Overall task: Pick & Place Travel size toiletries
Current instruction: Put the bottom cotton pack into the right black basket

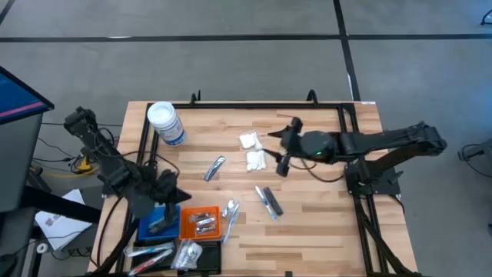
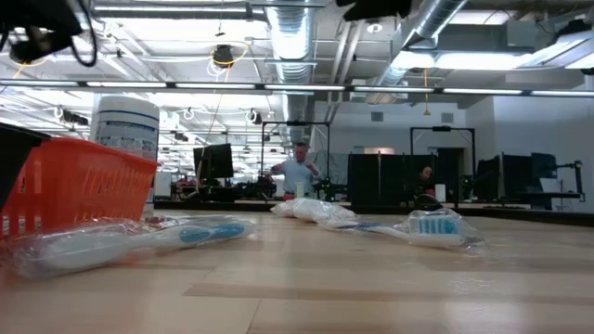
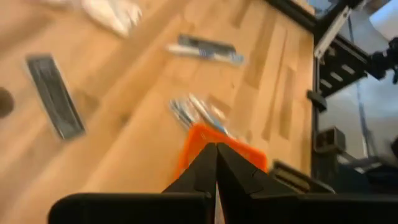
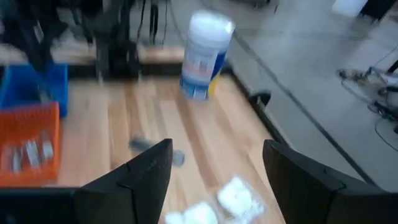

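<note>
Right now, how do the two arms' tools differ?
The left tool is shut with nothing in it, above the orange tray near the table's front left. The right tool stands open, over the white packets toward the table's middle. Both hang clear of the wood, holding nothing.

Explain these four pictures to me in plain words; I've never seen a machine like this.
It is a robot with two dark arms at a wooden table. One picture looks down from above, one looks level across the tabletop, and two come from cameras on the arms' wrists.

On the table lie small wrapped toiletries: white packets, a slim tube and a wrapped toothbrush. A large white-lidded jar stands near the far edge. The blue tray and orange tray sit at the near edge; the orange one already holds a few items.

The left gripper is shut and empty, over the trays. The right gripper is open, holding nothing, above the white packets.
</note>
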